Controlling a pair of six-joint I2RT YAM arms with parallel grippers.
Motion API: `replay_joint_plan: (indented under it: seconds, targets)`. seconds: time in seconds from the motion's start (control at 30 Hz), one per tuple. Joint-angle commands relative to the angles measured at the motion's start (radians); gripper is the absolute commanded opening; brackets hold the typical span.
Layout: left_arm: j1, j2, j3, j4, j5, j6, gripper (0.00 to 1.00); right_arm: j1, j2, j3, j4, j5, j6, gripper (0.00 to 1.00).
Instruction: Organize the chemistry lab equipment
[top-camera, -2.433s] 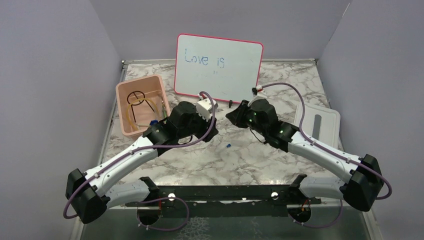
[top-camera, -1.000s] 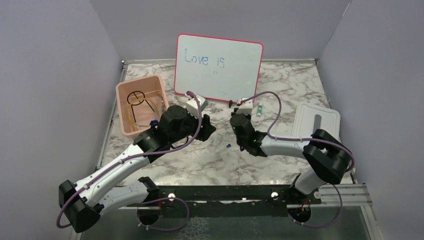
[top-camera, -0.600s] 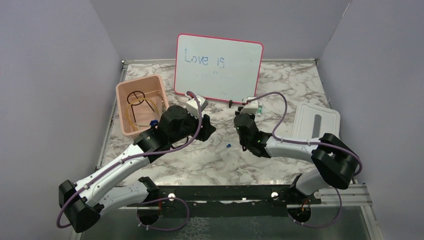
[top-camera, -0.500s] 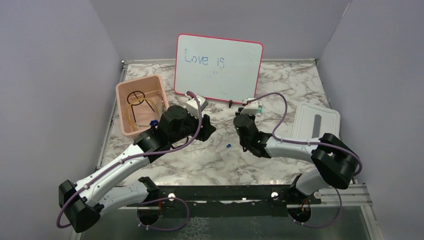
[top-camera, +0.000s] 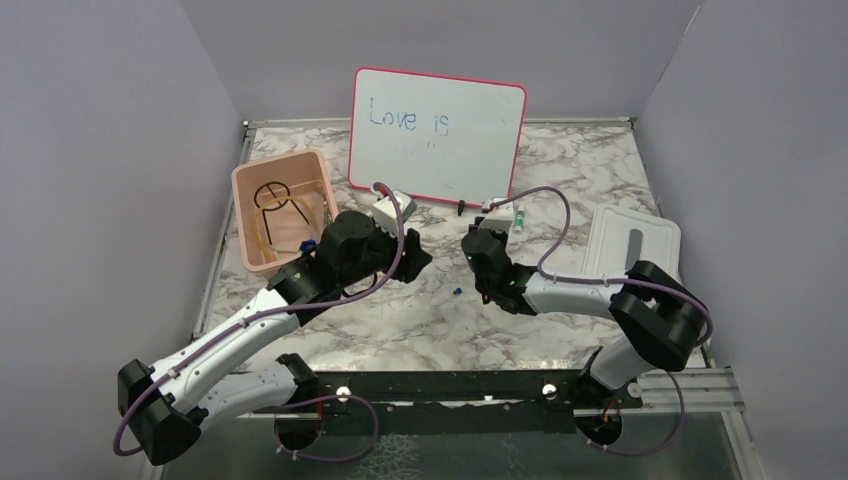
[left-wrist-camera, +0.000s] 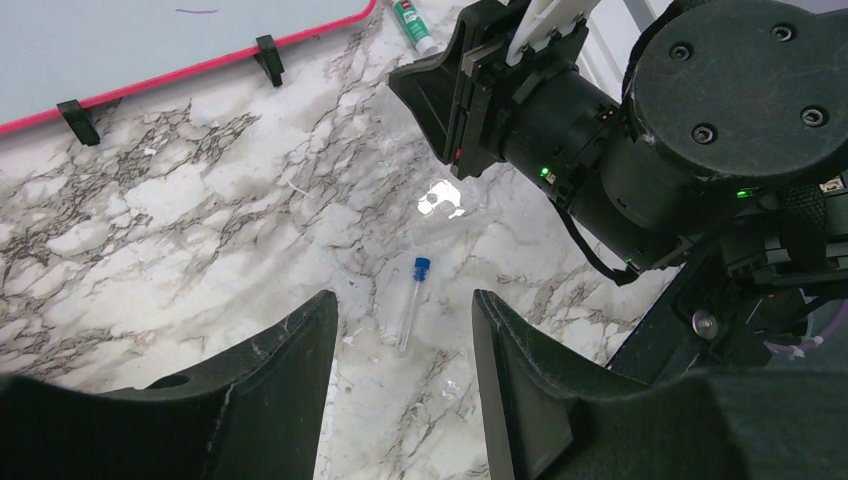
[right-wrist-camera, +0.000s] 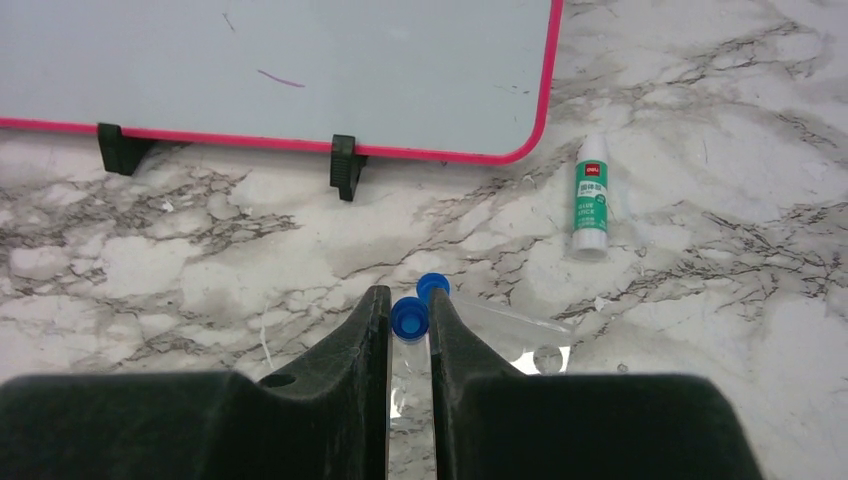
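as laid out from the nine o'clock side of the marble counter (top-camera: 420, 322):

- pink bin (top-camera: 243, 215), ten o'clock, open-topped. holds black wire ring tripod (top-camera: 270, 192) and, coiled nearer the arms, tan rubber tube (top-camera: 265, 236).
- left pincer (left-wrist-camera: 401, 300), just left of centre, fingers apart and gripping nothing, poised above the counter.
- blue-capped tube (left-wrist-camera: 408, 315), clear, standing in a clear rack on the counter at centre, framed between the left pincer's fingers in the left wrist view, cap up.
- pink-framed whiteboard (top-camera: 437, 135), twelve o'clock, propped upright on black feet, blue writing on it.
- right pincer (right-wrist-camera: 405, 298), just right of centre, fingers clamped on blue-capped vial (right-wrist-camera: 409, 318), cap showing between the tips.
- second vial (right-wrist-camera: 500, 318), clear, blue cap just beyond the right fingertip, body standing in a clear rack; contact with the pincer cannot be told.
- glue stick (right-wrist-camera: 590, 200), white with green label, one o'clock, by the whiteboard's corner.
- white lid (top-camera: 633, 245), three o'clock, lying flat.
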Motion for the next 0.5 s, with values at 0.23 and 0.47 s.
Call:
replay_joint_plan:
  seconds: [0.23, 0.47]
  targets:
    - [-0.005, 0.003, -0.011, 0.02, -0.015, 0.007, 0.55, 0.004, 0.014, -0.013, -0.017, 0.024, -0.041, 0.15]
    - [-0.005, 0.0, -0.01, 0.019, -0.014, 0.004, 0.55, 0.005, 0.031, -0.029, 0.017, -0.006, -0.041, 0.22]
